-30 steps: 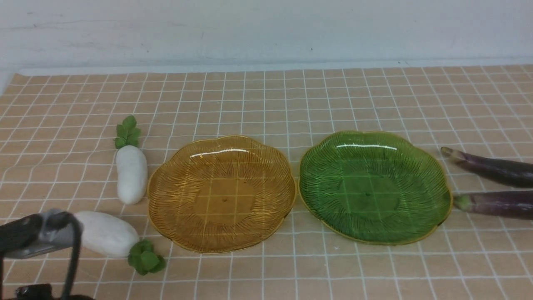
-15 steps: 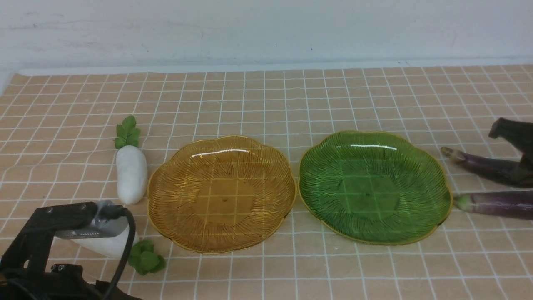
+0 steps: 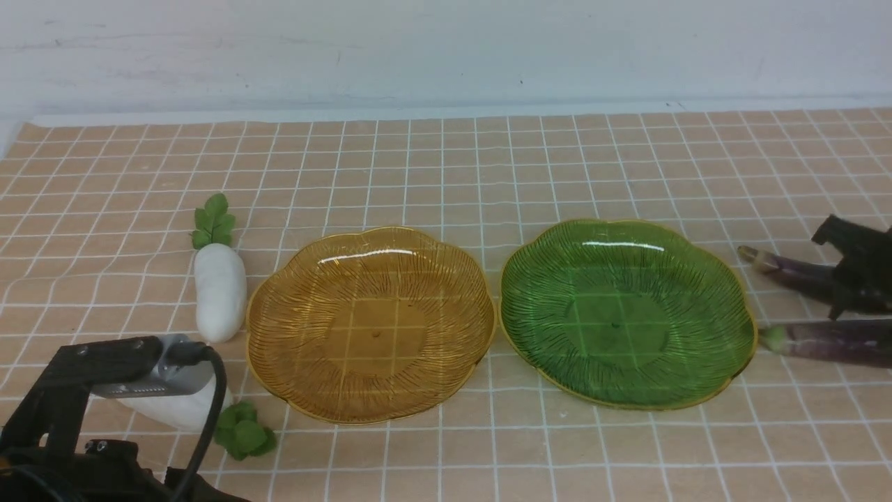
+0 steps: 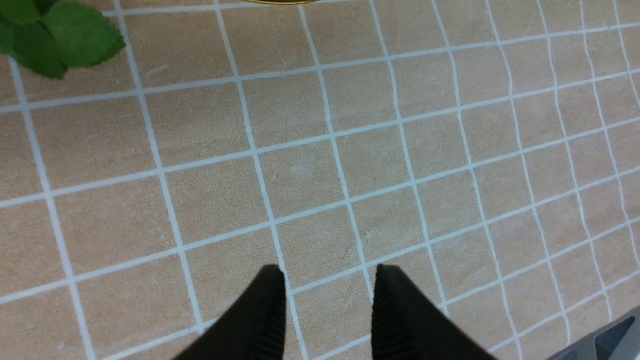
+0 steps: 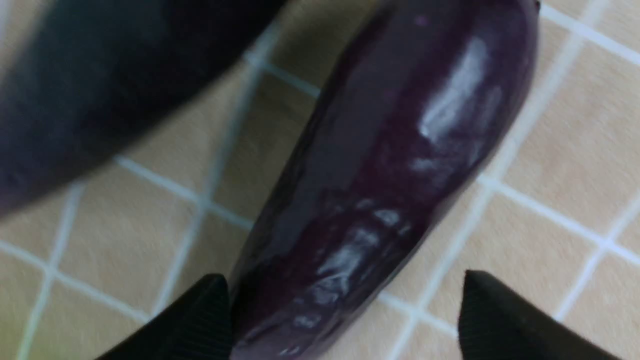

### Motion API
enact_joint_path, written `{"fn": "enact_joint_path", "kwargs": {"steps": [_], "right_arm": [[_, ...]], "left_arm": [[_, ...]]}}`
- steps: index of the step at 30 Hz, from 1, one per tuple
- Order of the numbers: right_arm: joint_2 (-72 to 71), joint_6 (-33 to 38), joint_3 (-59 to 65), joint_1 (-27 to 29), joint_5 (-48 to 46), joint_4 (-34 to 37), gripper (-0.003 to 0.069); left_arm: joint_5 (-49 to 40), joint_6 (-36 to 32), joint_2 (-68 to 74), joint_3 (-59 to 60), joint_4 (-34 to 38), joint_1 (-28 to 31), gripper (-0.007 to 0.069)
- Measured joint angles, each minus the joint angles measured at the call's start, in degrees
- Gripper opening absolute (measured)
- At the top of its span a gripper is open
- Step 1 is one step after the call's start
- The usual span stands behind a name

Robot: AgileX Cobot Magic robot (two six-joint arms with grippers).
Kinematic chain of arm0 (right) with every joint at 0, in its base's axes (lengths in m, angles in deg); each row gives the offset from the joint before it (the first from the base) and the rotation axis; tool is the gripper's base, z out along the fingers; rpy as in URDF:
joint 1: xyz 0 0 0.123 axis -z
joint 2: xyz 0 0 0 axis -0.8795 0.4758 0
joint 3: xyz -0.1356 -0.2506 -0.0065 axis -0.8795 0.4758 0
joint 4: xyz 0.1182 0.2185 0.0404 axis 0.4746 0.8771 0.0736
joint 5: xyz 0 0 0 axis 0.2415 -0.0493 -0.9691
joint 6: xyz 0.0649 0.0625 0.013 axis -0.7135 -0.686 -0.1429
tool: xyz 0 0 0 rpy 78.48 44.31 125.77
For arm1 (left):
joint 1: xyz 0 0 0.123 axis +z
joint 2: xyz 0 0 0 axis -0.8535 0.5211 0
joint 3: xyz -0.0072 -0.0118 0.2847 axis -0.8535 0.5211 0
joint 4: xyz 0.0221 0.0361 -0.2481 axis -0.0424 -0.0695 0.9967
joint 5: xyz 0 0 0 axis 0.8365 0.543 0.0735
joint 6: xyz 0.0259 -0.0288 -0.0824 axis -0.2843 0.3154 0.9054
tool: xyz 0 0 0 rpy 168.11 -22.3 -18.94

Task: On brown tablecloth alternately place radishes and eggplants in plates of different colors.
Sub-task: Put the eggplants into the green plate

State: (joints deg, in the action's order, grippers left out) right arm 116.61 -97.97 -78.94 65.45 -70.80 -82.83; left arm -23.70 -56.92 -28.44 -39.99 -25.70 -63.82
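On the brown tablecloth an amber plate and a green plate lie side by side, both empty. One radish lies left of the amber plate. The other radish is mostly hidden under my left arm, with its leaves showing. My left gripper is open over bare cloth beside those leaves. Two eggplants lie right of the green plate. My right gripper stands open astride the nearer eggplant, one finger against it. The farther eggplant lies free.
A pale wall rises behind the cloth's far edge. The cloth is slightly wrinkled at the left. The amber plate's rim lies just beyond the radish leaves in the left wrist view.
My right gripper came into view at the right, dropped over the nearer eggplant and opened its jaws. My left arm swung over the near radish, then stayed put.
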Motion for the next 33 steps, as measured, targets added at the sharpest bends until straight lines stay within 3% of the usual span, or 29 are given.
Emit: {"fn": "enact_joint_path", "kwargs": {"steps": [14, 22, 26, 33], "right_arm": [[1.7, -1.8, -0.4, 0.0, 0.4, -6.3, 0.0542], [3.0, -0.8, -0.3, 0.0, -0.2, -6.7, 0.0426], [2.5, 5.3, -0.4, 0.0, -2.9, -10.2, 0.0325], [-4.1, 17.7, -2.1, 0.0, -9.0, -17.2, 0.0326]], "left_arm": [[0.0, 0.0, 0.0, 0.0, 0.0, 0.0, 0.0232], [0.0, -0.4, 0.0, 0.0, 0.0, 0.0, 0.0238], [0.0, -0.7, 0.0, 0.0, 0.0, 0.0, 0.0238], [0.0, -0.9, 0.0, 0.0, 0.0, 0.0, 0.0238]]}}
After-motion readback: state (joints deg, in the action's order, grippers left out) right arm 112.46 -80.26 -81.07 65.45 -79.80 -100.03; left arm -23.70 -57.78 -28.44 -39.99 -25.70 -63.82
